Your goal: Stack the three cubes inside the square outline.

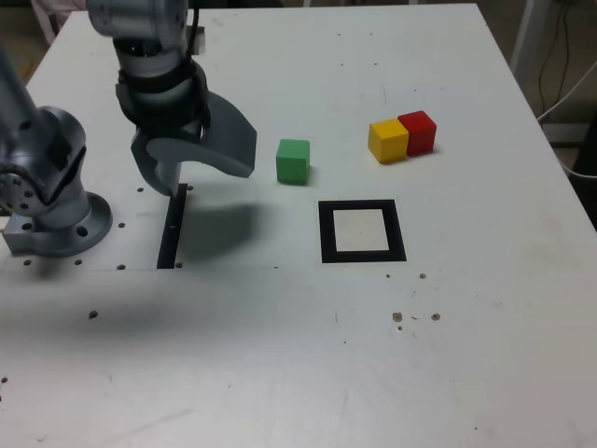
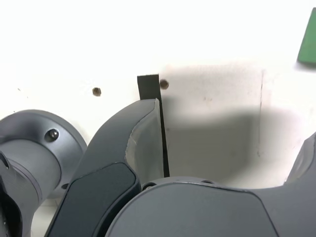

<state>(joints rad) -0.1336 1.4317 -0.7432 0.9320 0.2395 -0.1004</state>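
Claw (image 1: 201, 168) wide, empty; 3 matte cubes: green (image 1: 293, 161), yellow (image 1: 388, 141) touching red (image 1: 418, 132).

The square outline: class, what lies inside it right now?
Only its bare white centre shows inside the square outline. No cube sits there: the green cube, yellow cube and red cube all rest on the table beyond it. Nothing covers it.

White table (image 1: 280, 373) w/ narrow black strip (image 1: 173, 233) (exterior view's left), small dark specks (image 1: 415, 318), cables (image 1: 564, 56) beyond edge.
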